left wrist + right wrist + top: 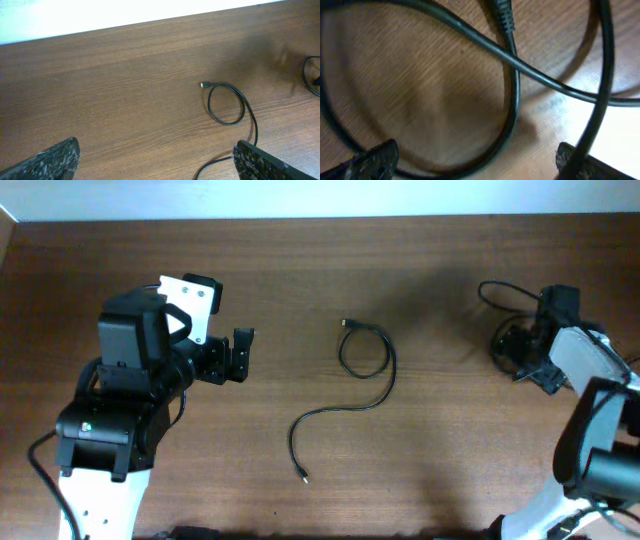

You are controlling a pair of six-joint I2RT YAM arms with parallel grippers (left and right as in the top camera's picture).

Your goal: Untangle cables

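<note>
One thin black cable (365, 385) lies alone mid-table, looped at its far end with a small metallic plug, its other plug nearer the front; it also shows in the left wrist view (235, 107). A second black cable (503, 338) lies bunched at the far right, under my right gripper (520, 350). In the right wrist view its strands (512, 95) cross close below the open fingers (475, 160), one strand passing between them. My left gripper (240, 355) is open and empty, left of the loose cable, with the wide-apart fingers in the left wrist view (160, 162).
The wooden table (300, 270) ends at a pale wall edge at the back. The left arm's body (130, 400) stands at the front left, the right arm (600, 420) along the right edge.
</note>
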